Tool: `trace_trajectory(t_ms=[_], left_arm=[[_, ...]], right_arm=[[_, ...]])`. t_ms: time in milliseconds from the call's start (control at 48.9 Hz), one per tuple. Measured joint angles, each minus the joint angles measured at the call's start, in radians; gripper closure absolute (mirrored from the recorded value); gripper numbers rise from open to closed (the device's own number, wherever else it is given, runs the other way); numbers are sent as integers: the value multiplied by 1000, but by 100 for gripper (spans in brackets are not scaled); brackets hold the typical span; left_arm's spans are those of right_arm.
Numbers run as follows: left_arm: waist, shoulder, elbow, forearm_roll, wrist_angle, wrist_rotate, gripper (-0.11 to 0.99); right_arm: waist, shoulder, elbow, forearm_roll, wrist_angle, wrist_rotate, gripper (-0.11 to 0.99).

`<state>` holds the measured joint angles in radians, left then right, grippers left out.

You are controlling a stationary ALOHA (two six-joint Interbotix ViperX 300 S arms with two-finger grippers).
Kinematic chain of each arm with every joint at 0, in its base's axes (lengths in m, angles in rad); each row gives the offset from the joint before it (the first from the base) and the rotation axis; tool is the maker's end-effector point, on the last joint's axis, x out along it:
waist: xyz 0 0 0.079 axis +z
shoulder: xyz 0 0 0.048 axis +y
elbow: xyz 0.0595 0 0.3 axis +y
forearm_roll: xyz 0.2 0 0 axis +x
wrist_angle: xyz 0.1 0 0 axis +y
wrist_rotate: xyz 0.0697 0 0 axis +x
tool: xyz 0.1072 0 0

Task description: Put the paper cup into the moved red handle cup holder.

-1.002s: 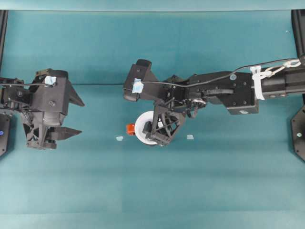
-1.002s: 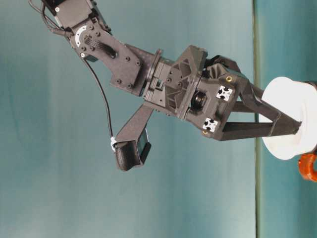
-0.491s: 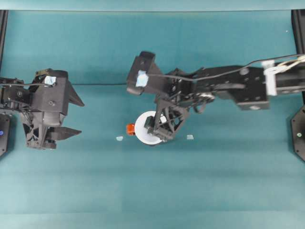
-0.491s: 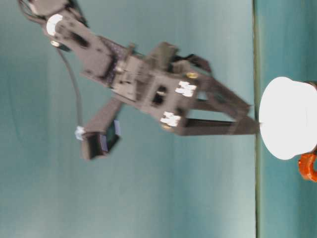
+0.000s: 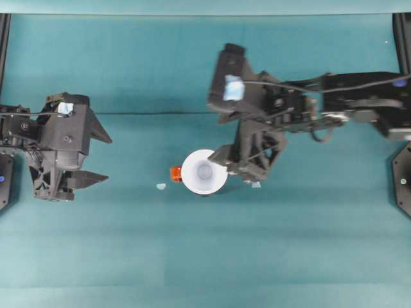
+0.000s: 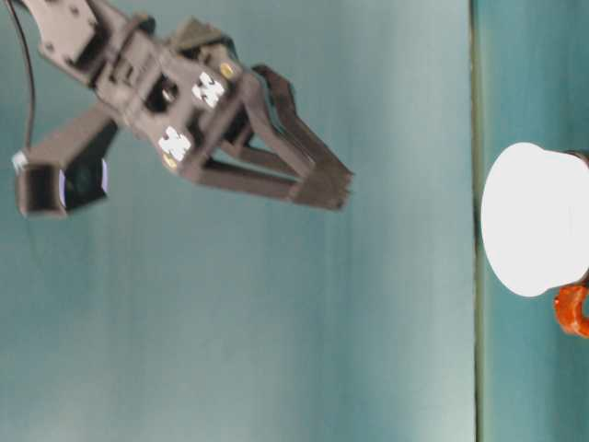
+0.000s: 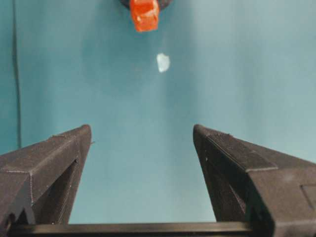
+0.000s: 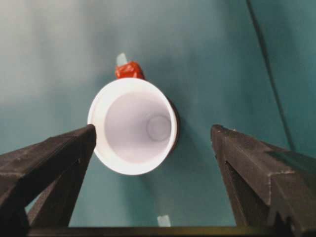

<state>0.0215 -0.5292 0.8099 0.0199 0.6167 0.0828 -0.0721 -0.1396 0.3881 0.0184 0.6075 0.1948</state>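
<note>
The paper cup [image 5: 204,172] sits in the middle of the bench [image 5: 192,256], open side up. It looks like it is already inside the red handle cup holder [image 8: 174,123]. From the right wrist camera, a thin dark edge of the holder peeks out along one side of the cup. The little red handle [image 5: 175,173] sticks out next to the cup's rim. So the main job looks done.

The right hand [image 5: 241,168] is just beside the cup and not touching it. In the table-level view it floats well above the bench. Its fingers are spread wide and hold nothing. What may be left is for this arm to go back to its resting place, but that is only a guess.

The left hand [image 5: 96,157] is far off at the left side of the bench. Its fingers are spread apart too, and they are empty. Its camera looks toward the red handle from far away.

Two small pale bits [image 5: 160,186] lie on the bench near the cup.

The cup is plain white. No words or brand names can be read on it, on the holder, or on the arms.
</note>
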Motion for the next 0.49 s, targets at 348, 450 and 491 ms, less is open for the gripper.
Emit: trace_trajectory(t_ms=[348,450,491], left_arm=[[0,-3,0,-2,0,-2,0],[0,-3,2,0,0,-2,0],[0,-3,2,-2,0,0,0]], right_arm=[[3,-176,192,0,-225,-2,3],[3,-218,238,0,-242,-2,3],[5,-229,252,0,-245,-2,3]])
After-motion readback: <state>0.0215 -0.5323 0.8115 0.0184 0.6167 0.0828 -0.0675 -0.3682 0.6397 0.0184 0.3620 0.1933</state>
